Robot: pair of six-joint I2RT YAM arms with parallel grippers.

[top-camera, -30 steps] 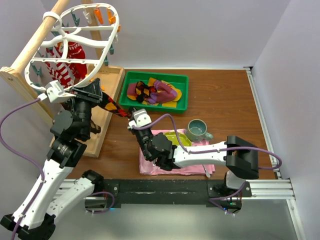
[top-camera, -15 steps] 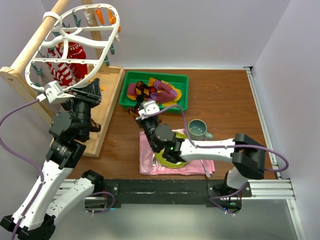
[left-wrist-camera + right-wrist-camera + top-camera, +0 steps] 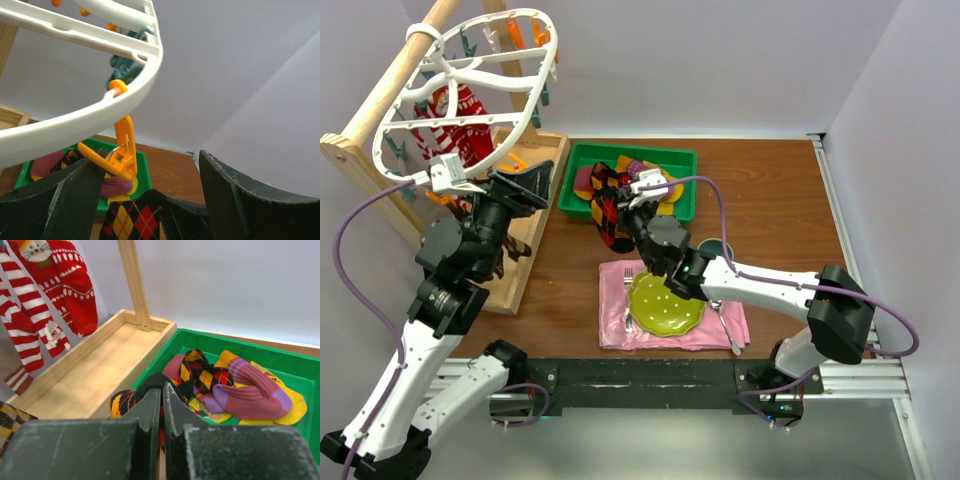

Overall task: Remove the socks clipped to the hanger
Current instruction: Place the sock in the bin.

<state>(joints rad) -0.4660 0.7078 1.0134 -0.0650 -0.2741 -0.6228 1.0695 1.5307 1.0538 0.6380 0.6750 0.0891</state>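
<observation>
The white oval hanger (image 3: pixel 470 90) hangs from the wooden pole at the top left, and red-and-white striped socks (image 3: pixel 448 112) are still clipped under it. My left gripper (image 3: pixel 525 185) stands open just below the hanger's rim (image 3: pixel 100 115). An orange clip (image 3: pixel 122 150) dangles beside its left finger (image 3: pixel 50 200), with nothing between the jaws. My right gripper (image 3: pixel 625 195) is shut on a black, yellow and red argyle sock (image 3: pixel 608 215), held over the near edge of the green tray (image 3: pixel 685 160). The sock (image 3: pixel 125 400) bulges out around the shut jaws.
The green tray (image 3: pixel 280 360) holds several loose socks, among them a maroon one (image 3: pixel 250 390) and a second argyle one (image 3: pixel 205 372). The wooden rack base (image 3: pixel 535 220) lies under the hanger. A yellow-green plate (image 3: pixel 665 300) sits on a pink napkin (image 3: pixel 615 320) near the front.
My left gripper has opened and let go of the orange clip. My right gripper has carried the argyle sock away from the rack, up to the green tray.
</observation>
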